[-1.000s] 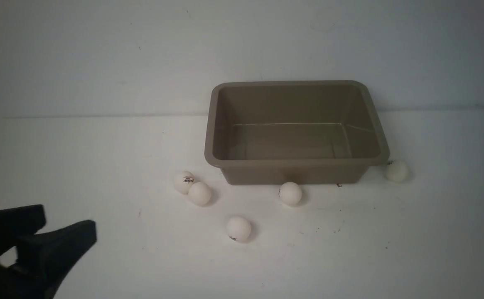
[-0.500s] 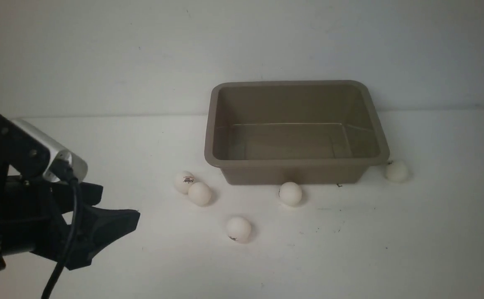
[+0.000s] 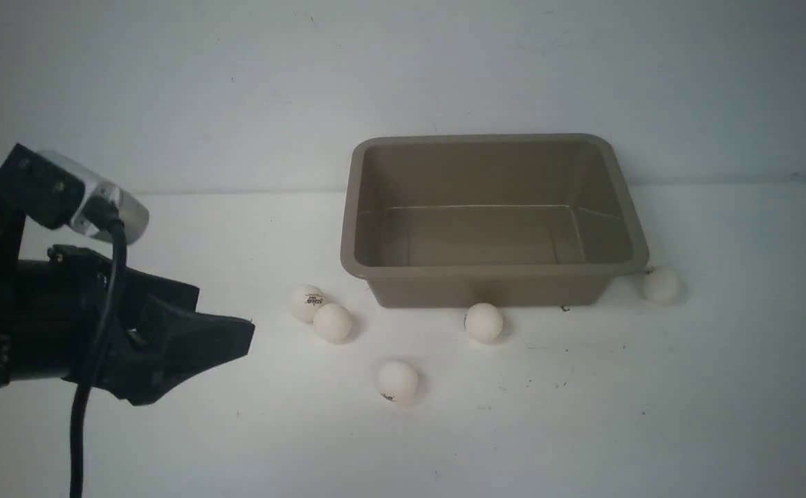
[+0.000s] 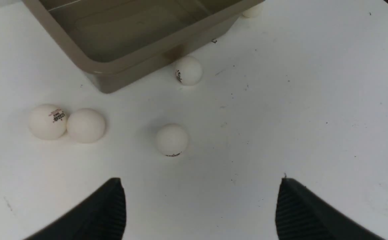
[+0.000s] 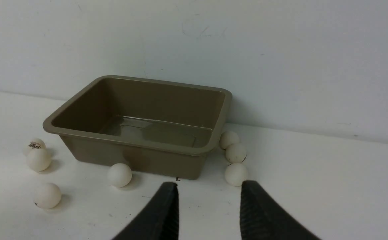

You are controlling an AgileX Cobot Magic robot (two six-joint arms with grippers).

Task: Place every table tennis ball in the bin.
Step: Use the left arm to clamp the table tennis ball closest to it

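Note:
The taupe bin (image 3: 492, 271) stands empty at the back of the table. Several white table tennis balls lie around it: a touching pair (image 3: 306, 303) (image 3: 333, 323) off its left front corner, one ball (image 3: 483, 323) against its front wall, one ball (image 3: 398, 380) nearer me, and one ball (image 3: 661, 284) by its right front corner. My left gripper (image 3: 223, 318) hovers left of the pair, open and empty (image 4: 200, 181), with the nearest ball (image 4: 172, 140) ahead of it. My right gripper (image 5: 210, 185) is open and empty, well above the table.
The wall runs close behind the bin (image 5: 130, 140). In the right wrist view, two more balls (image 5: 236, 153) (image 5: 229, 139) lie in a row along the bin's right side. The white table (image 3: 582, 415) carries small dark specks.
My left arm has moved from the lower left corner forward and to the right, toward the balls. The balls and the bin have not moved.

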